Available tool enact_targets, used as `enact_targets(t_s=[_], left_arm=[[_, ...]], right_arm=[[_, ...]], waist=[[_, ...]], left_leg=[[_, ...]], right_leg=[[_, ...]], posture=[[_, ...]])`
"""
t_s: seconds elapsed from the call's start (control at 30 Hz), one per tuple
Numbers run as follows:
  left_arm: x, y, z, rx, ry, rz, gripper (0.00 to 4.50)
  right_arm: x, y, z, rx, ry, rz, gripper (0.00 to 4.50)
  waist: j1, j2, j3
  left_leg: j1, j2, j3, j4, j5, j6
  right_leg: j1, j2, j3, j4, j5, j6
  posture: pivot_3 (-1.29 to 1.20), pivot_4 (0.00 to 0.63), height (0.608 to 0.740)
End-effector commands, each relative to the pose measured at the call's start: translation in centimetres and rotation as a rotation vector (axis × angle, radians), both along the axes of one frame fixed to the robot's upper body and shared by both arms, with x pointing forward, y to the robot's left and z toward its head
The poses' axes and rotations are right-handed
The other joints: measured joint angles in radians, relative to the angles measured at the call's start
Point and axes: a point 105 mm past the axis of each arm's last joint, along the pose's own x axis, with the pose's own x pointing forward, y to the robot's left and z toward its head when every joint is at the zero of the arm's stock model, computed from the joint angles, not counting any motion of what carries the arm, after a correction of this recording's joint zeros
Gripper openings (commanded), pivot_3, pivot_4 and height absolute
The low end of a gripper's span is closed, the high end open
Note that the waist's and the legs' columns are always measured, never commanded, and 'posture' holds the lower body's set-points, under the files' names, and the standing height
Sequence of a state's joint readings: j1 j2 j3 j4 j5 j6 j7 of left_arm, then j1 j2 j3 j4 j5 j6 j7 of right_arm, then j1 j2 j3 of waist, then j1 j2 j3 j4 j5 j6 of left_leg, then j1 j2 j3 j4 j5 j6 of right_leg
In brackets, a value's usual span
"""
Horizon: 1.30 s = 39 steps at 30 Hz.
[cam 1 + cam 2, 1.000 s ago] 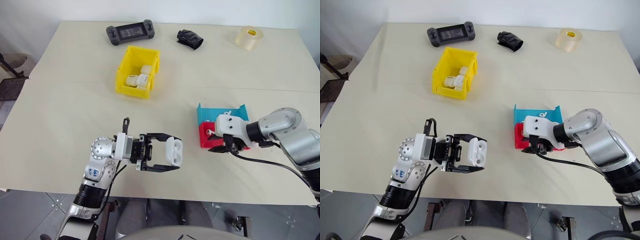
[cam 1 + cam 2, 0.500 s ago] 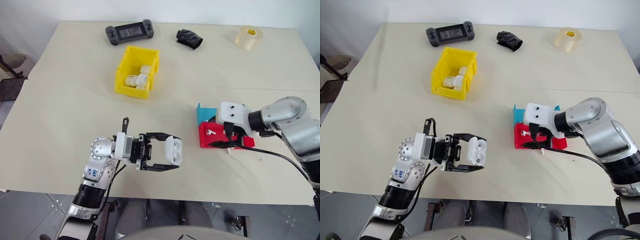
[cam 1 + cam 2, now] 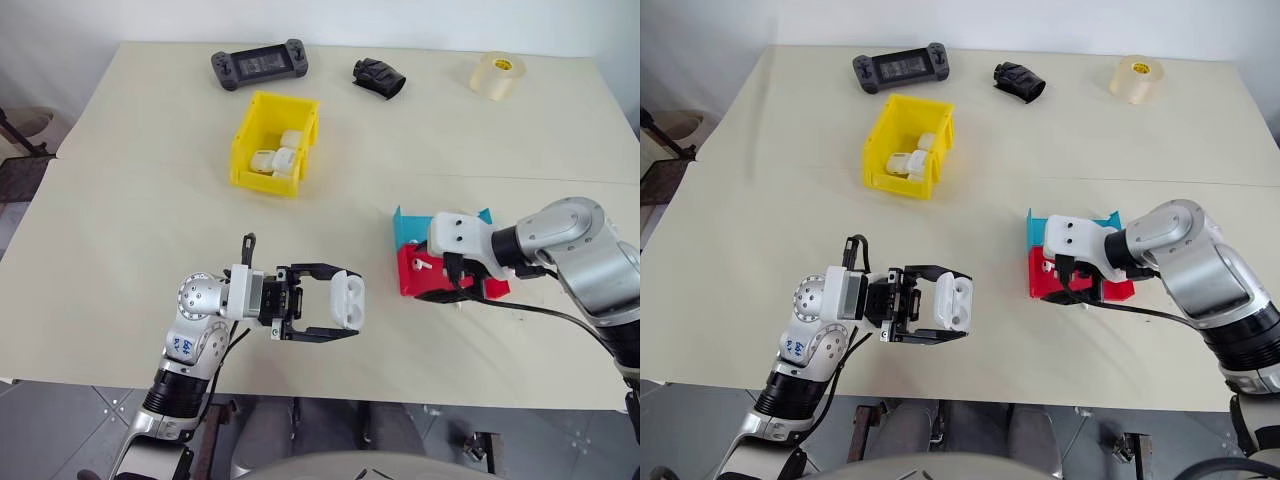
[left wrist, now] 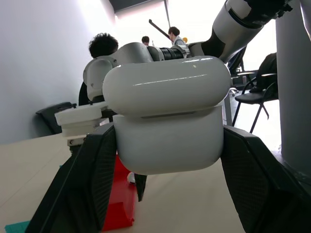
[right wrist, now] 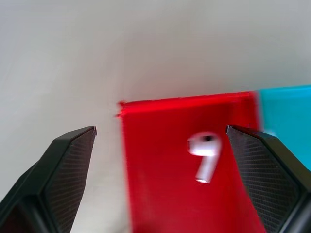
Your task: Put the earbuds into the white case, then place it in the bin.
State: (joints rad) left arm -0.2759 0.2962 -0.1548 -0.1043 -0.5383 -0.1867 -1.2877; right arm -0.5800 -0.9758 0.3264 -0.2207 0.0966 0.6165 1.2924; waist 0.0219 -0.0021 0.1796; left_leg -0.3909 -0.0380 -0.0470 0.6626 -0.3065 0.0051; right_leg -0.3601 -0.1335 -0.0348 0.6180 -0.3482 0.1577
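My left gripper [image 3: 345, 303] is shut on the white case [image 3: 349, 296] and holds it above the table's near edge. In the left wrist view the case [image 4: 167, 116] sits between both black fingers [image 4: 92, 184] with its lid open. My right gripper [image 3: 450, 287] hangs open over the red tray [image 3: 410, 280], pointing steeply down. One white earbud [image 5: 204, 158] lies on the red tray [image 5: 160, 194], between the spread fingers [image 5: 58, 170] of the right gripper [image 5: 160, 130] and untouched. The yellow bin [image 3: 264, 180] stands further back on the left with several white cases inside.
A blue tray [image 3: 408, 227] adjoins the red one behind it. Along the far edge lie a game controller [image 3: 259, 66], a black object [image 3: 379, 77] and a tape roll [image 3: 497, 75]. People sit in the background of the left wrist view.
My right gripper's fingers have spread wider over the red tray. The left gripper and the case have stayed still.
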Motion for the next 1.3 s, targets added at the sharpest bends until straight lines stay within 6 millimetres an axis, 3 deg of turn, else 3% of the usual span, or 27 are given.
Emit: enact_targets(t_s=[0.03, 0.6, 0.9, 1.3], left_arm=[[-0.2, 0.1, 0.7, -0.016, -0.033, 0.007, 2.83], [-0.2, 0.2, 0.6, -0.012, -0.035, 0.009, 2.83], [-0.3, 0.3, 0.5, -0.012, -0.031, 0.016, 2.83], [-0.4, 0.3, 0.4, -0.008, -0.024, 0.006, 2.83]], right_arm=[[0.3, -0.2, 0.3, -0.020, -0.030, -0.011, 4.47], [0.5, -0.9, -0.1, -0.048, -0.018, -0.058, 4.47], [-0.2, -1.1, 0.7, 0.066, -0.004, -0.209, 4.47], [-0.8, -1.1, 0.0, 0.125, 0.014, -0.486, 4.47]], waist=[[0.000, 0.000, 0.000], [0.000, 0.000, 0.000], [0.001, 0.000, 0.000], [0.001, 0.000, 0.000]], left_leg=[[0.000, 0.000, 0.000, 0.000, 0.000, 0.000], [0.000, 0.000, 0.000, 0.000, 0.000, 0.000], [-0.001, 0.000, 0.000, 0.000, 0.000, 0.000], [-0.001, 0.000, -0.001, -0.001, 0.000, 0.000]], right_leg=[[0.000, 0.000, 0.000, 0.000, 0.000, 0.000], [0.000, 0.000, 0.000, 0.000, 0.000, 0.000], [0.000, 0.000, -0.001, -0.002, 0.000, 0.000], [0.000, 0.000, -0.001, -0.003, 0.000, 0.000]], posture=[[0.00, 0.150, 0.740], [0.00, 0.150, 0.740], [0.00, 0.150, 0.740], [0.00, 0.150, 0.740]])
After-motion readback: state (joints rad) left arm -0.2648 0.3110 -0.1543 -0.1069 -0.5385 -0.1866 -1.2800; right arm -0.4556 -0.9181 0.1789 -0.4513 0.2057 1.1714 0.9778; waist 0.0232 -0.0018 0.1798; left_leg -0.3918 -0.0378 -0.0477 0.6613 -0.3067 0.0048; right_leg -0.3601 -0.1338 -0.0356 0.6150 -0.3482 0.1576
